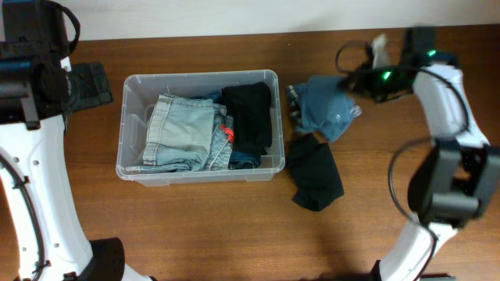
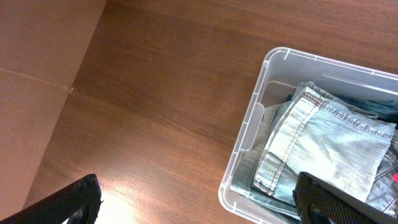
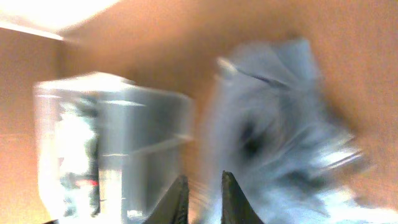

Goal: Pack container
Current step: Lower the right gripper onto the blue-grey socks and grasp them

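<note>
Right gripper (image 3: 202, 198) fingertips sit closest in the wrist view, the jaws drawn almost together with only a slit between them and nothing visibly pinched; all beyond them is smeared. On the tabletop (image 1: 195, 230) stands the bin (image 1: 123, 133), between the arms and nearer the left one. It is already partly filled, with pale jeans (image 1: 181, 129) folded in its left half, a black garment (image 1: 250, 109) at its right end and a speck of red (image 1: 228, 133) between them. Just off the bin's right wall lie a blue cloth (image 1: 324, 105) and, nearer the front, a black bundle (image 1: 315, 176), both loose. The right gripper hovers at the blue cloth's far side from the bin, so I judge the step in hand to be fetching that cloth. The next move would call for a firm pinch on a fold, a lift clear of the rim, and a drop into the bin. Off the bin's left corner hangs the left gripper (image 2: 199, 202), jaws spread wide and empty. Whether the right fingertips touch the cloth cannot be told. The bin's right part is cut off in the left wrist view, and what lies under the jeans is hidden.
</note>
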Controlling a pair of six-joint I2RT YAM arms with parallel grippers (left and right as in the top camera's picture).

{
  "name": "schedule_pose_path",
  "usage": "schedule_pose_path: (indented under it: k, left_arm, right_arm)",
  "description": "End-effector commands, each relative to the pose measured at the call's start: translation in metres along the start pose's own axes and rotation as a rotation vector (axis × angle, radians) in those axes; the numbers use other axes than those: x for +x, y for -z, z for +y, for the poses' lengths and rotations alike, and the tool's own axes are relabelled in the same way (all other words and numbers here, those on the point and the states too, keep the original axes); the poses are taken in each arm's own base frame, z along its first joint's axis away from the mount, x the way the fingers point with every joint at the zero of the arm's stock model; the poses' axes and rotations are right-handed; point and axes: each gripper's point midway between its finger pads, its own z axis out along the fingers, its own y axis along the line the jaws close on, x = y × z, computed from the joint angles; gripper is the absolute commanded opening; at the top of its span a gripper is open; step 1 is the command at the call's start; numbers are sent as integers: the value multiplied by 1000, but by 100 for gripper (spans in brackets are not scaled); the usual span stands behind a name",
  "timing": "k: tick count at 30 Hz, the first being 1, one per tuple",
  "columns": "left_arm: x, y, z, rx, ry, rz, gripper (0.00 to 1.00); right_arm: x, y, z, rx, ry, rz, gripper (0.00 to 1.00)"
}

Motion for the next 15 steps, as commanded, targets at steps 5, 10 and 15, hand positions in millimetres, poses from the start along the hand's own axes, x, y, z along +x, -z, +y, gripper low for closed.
schedule_pose_path:
  k: [5, 10, 15]
  left_arm:
    - [0, 0, 2, -6, 13, -1, 99]
    - [0, 0, 2, -6, 13, -1, 99]
    - [0, 0, 2, -6, 13, -1, 99]
  right_arm:
    - [-4, 65, 167, -181, 268, -135, 6]
    - [-8, 51, 113, 166, 223, -152, 69]
    - [-11, 31, 16, 282, 161, -43, 100]
